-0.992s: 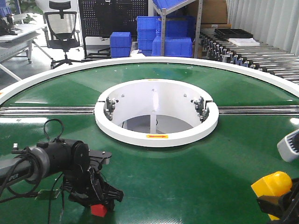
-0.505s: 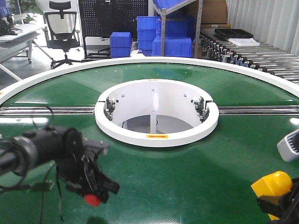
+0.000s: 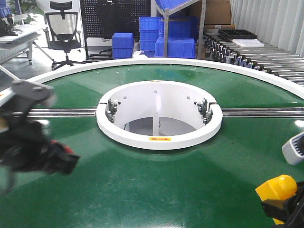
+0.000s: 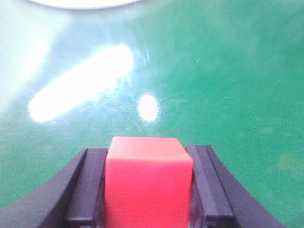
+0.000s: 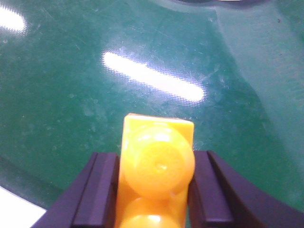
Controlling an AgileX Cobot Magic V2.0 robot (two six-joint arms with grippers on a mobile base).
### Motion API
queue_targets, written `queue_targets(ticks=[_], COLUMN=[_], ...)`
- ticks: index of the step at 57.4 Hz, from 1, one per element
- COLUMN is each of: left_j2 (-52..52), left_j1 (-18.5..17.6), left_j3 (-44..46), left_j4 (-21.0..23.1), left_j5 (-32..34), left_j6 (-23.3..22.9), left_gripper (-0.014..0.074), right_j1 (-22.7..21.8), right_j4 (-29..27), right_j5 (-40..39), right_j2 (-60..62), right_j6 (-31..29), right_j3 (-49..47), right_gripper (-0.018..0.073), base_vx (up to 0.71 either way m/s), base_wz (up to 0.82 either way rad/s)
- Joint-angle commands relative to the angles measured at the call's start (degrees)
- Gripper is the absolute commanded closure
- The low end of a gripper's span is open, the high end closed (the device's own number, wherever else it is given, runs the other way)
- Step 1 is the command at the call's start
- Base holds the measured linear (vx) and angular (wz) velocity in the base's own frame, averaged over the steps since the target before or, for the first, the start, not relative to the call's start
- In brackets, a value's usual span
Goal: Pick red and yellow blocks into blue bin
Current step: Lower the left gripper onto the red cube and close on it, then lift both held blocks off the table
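Observation:
The red cube (image 4: 148,183) is clamped between the black fingers (image 4: 85,190) of my left gripper (image 4: 148,190), held above the green table surface (image 4: 228,71). In the front view that arm (image 3: 28,147) is a dark blur at the left edge, with only a hint of red at its tip (image 3: 68,149). My right gripper (image 5: 156,190) is shut on the yellow studded brick (image 5: 156,175), studs facing the camera. In the front view, the brick (image 3: 276,186) sits at the bottom right corner. The blue bin is out of view.
A raised white ring (image 3: 159,140) around a round opening sits mid-table, with metal rails (image 3: 61,113) running left and right from it. Ribbed blue crates (image 3: 175,46) are stacked beyond the far rim, and a roller conveyor (image 3: 266,57) stands at the back right.
My left arm has swung up and to the left with the red cube, from the lower left of the table towards its left edge. The right arm and yellow brick have not moved.

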State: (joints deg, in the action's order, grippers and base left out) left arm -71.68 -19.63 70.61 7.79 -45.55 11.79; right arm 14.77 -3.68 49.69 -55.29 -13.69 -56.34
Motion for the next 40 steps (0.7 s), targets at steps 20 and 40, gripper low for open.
queue_targets(ticks=[20, 40], left_j2=[25.06, 27.25], left_j1=[-0.26, -0.26], left_j3=[-20.53, -22.77], left_j4=[3.53, 3.48], left_j5=[8.67, 7.66], left_j6=[-0.38, -0.28], left_gripper=[0.0395, 0.0395], right_j1=[0.14, 0.14], right_j4=[-0.02, -0.02], right_j5=[-3.18, -2.38], right_j2=[0.73, 0.73], right_j6=[0.10, 0.10], right_j3=[-1.43, -1.43], right_gripper=[0.0312, 0.0312], base_vx=[0.00, 0.00], base_wz=[0.00, 0.00])
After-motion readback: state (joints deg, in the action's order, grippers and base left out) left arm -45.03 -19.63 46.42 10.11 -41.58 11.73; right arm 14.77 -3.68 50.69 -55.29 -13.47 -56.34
